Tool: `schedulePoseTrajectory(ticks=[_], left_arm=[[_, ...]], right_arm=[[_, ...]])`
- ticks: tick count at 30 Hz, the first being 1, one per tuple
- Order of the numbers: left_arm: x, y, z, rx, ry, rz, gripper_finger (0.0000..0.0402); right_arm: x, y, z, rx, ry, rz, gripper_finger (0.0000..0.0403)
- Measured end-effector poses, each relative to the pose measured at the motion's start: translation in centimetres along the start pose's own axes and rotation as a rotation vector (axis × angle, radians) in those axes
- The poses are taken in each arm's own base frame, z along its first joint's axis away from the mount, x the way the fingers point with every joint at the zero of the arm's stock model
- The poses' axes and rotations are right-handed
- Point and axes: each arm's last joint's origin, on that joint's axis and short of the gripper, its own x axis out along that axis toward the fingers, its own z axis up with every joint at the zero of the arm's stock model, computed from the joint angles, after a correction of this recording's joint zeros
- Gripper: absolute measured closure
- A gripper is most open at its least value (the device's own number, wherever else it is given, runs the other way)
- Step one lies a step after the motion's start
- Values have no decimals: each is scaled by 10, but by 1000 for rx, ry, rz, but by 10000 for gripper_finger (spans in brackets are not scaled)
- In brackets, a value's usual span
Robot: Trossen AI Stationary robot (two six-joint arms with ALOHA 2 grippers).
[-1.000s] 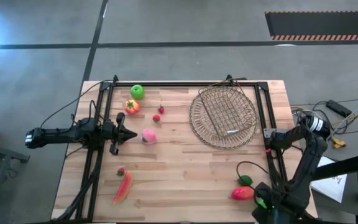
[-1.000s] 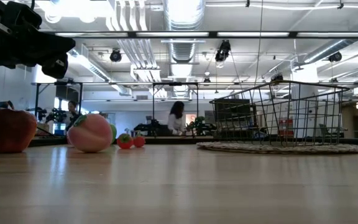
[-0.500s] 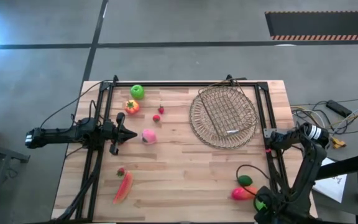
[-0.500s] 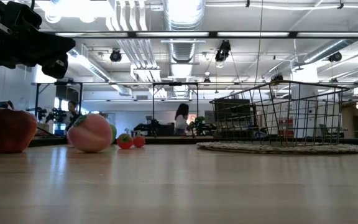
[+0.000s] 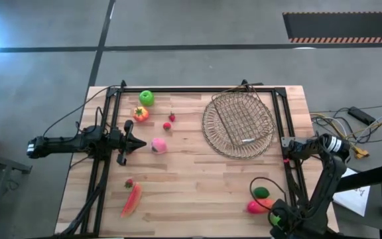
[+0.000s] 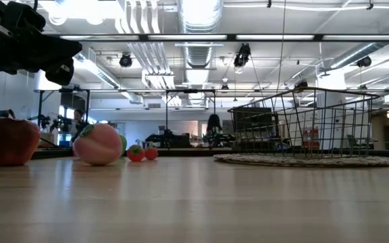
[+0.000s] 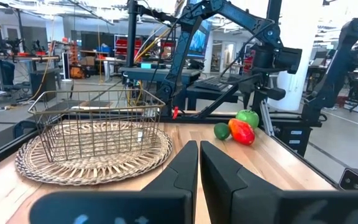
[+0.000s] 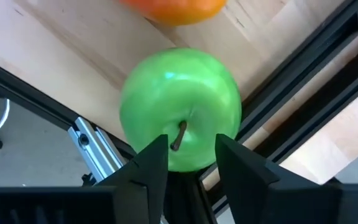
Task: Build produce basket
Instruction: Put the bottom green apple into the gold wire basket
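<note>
The round tan wicker basket [image 5: 211, 136] lies at the far right, with a rectangular wire basket [image 5: 243, 119] standing on it. A green apple [image 5: 146, 98], tomato [image 5: 140, 114], two strawberries [image 5: 170, 121], pink peach [image 5: 158, 145] and watermelon slice [image 5: 132, 198] lie on the left half. My left gripper [image 5: 140, 143] is shut, level, just left of the peach. My right gripper [image 8: 191, 146] is open and points down over a second green apple [image 8: 179, 106] at the near right. Its fingertips stand on either side of the stem. A lime [image 5: 262, 192] and a red fruit [image 5: 256, 207] lie beside that apple.
Black frame rails [image 5: 290, 179] run along the table's right side close to the apple, and matching rails [image 5: 105, 166] run along the left side. A third strawberry [image 5: 129, 182] lies by the watermelon slice. The table's middle is bare wood [image 5: 204, 179].
My right arm has shifted a little toward the table's left over the near right corner, above the green apple. The fruits and the basket have stayed where they were.
</note>
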Motion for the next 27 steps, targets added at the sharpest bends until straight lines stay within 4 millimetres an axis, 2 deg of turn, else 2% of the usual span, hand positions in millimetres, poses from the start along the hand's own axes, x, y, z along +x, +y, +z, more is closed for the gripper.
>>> schedulePoseTrajectory(ticks=[10,18,27], left_arm=[[0,0,0,0,0,0,400],[0,0,0,0,0,0,400],[0,0,0,0,0,0,400]], right_arm=[[2,1,4,-17,-26,6,310],[3,-2,5,-14,-36,-21,385],[2,-3,6,-65,-60,-28,393]])
